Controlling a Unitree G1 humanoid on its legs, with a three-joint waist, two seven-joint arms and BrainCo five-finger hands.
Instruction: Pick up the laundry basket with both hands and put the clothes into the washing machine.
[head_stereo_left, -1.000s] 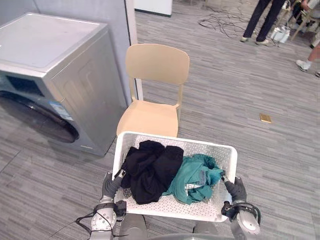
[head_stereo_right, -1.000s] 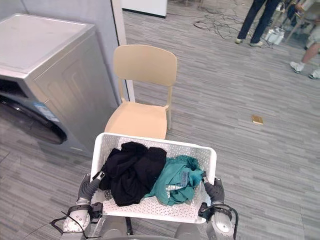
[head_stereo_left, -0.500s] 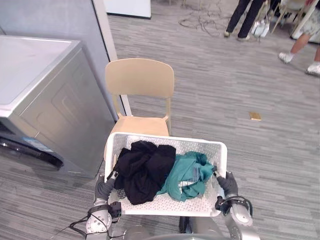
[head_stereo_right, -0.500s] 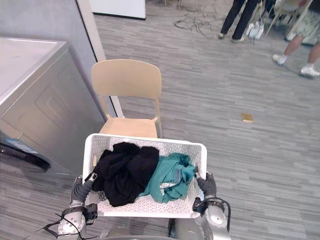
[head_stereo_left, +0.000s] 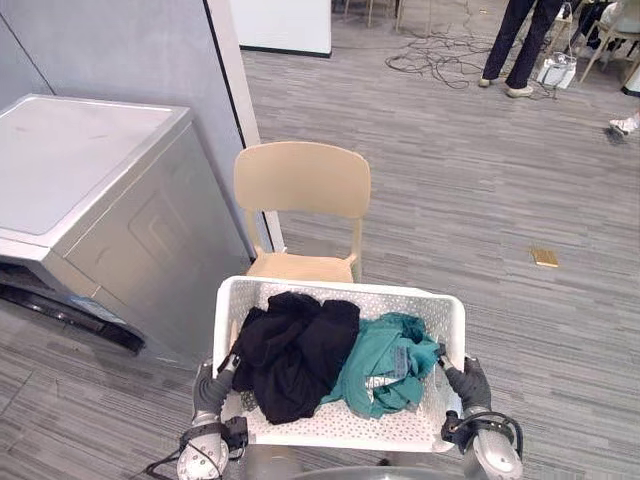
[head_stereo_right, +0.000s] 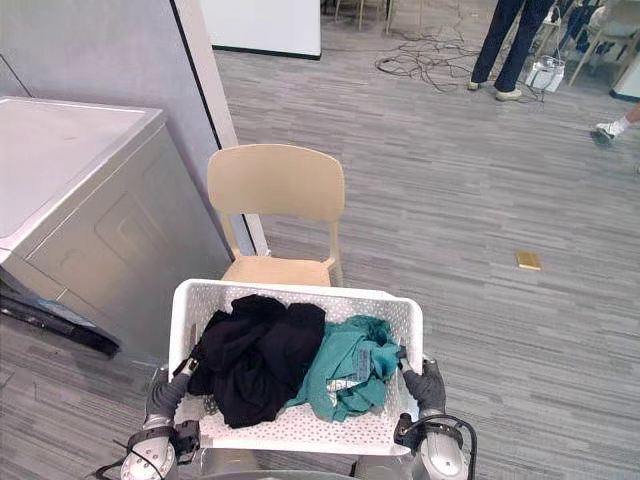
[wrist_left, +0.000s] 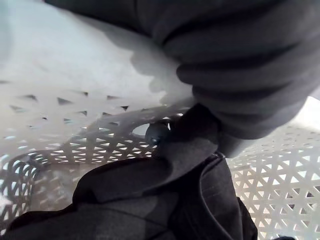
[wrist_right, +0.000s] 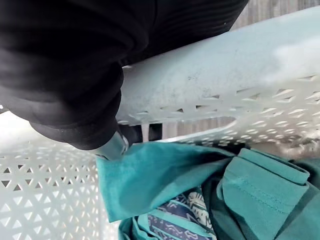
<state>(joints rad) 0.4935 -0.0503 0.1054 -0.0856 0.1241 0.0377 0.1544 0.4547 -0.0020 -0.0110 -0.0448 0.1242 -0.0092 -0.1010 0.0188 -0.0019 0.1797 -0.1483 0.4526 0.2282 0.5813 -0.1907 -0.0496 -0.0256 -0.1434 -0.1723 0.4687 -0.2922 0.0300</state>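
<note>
Fingers of left hand (head_stereo_left: 213, 385) and right hand (head_stereo_left: 470, 383) seemingly curl round perforated basket (head_stereo_left: 340, 288) rims.

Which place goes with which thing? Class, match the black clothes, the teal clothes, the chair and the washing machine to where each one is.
Things
1. black clothes
2. teal clothes
3. chair
4. washing machine

Places
A. just beyond the far rim of the basket, farther from the robot
B. in the basket, on the robot's right side
C. off to the robot's left, beside the grey wall
D. in the basket, on the robot's left side

Pairs: 1-D, 2-B, 3-A, 4-C
</note>
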